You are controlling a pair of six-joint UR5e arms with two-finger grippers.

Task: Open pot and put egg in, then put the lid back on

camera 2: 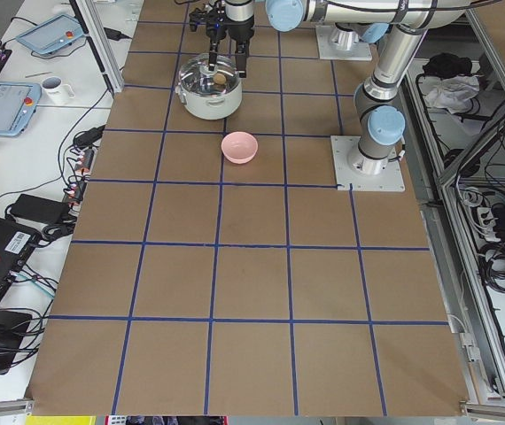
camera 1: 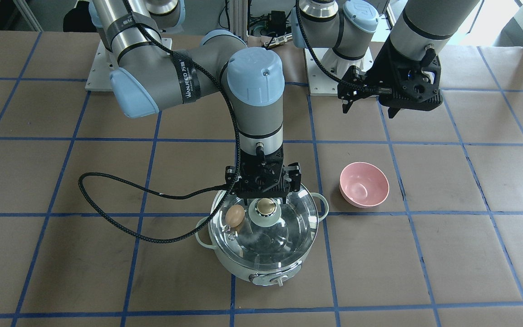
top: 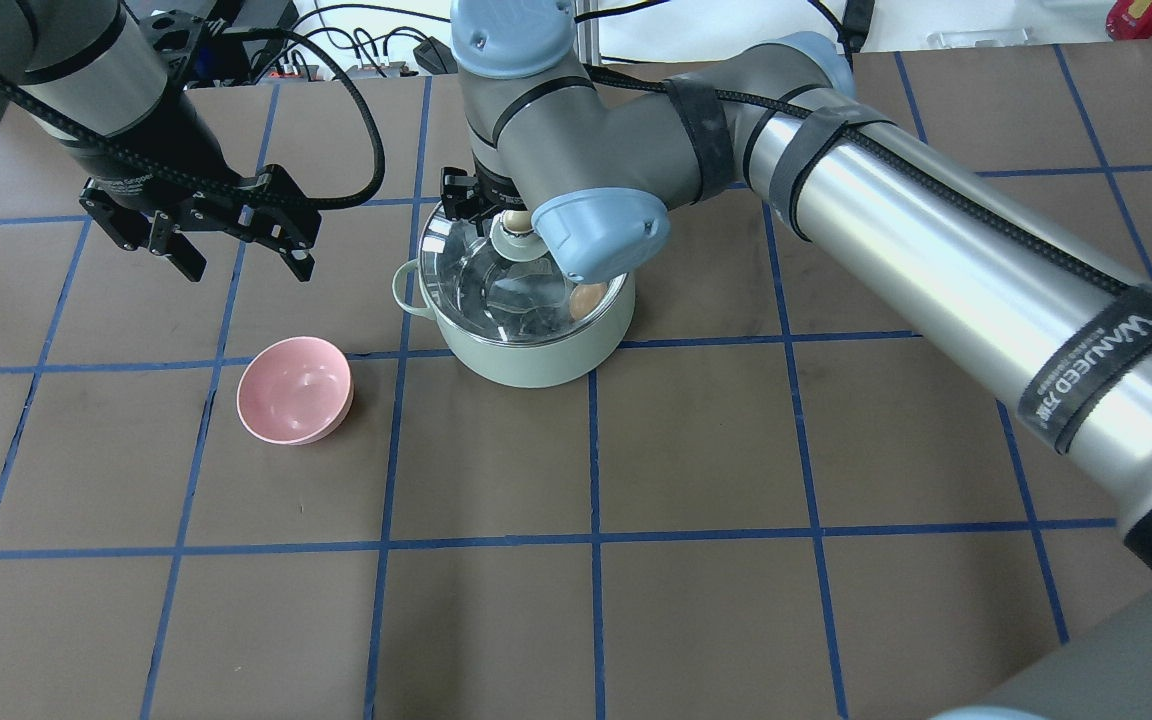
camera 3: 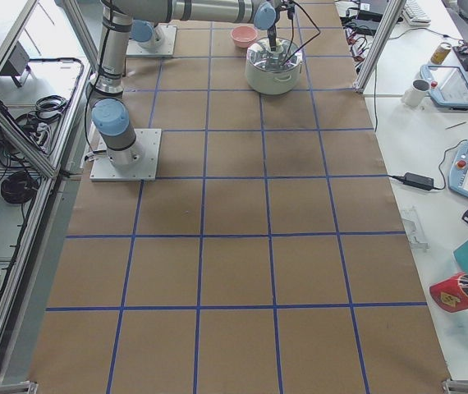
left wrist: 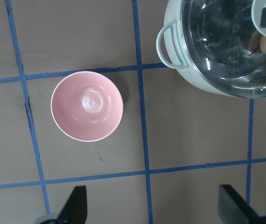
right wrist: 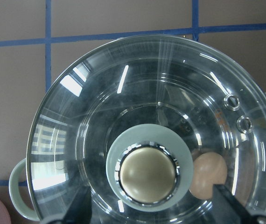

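The mint-green pot [camera 1: 266, 269] stands mid-table with the glass lid [camera 1: 284, 236] resting on it. The brown egg [camera 1: 234, 215] lies inside, seen through the glass; it also shows in the right wrist view [right wrist: 208, 175] beside the lid's beige-gold knob [right wrist: 147, 175]. My right gripper [camera 1: 265, 197] hangs just above the lid, open, with one finger on each side of the knob and not gripping it. My left gripper [camera 1: 369, 109] is open and empty, held above the table behind the pink bowl.
A small pink bowl [camera 1: 363, 184] sits on the table beside the pot, on my left; it also shows in the left wrist view [left wrist: 87, 106]. The right arm's black cable [camera 1: 107, 213] loops over the table next to the pot.
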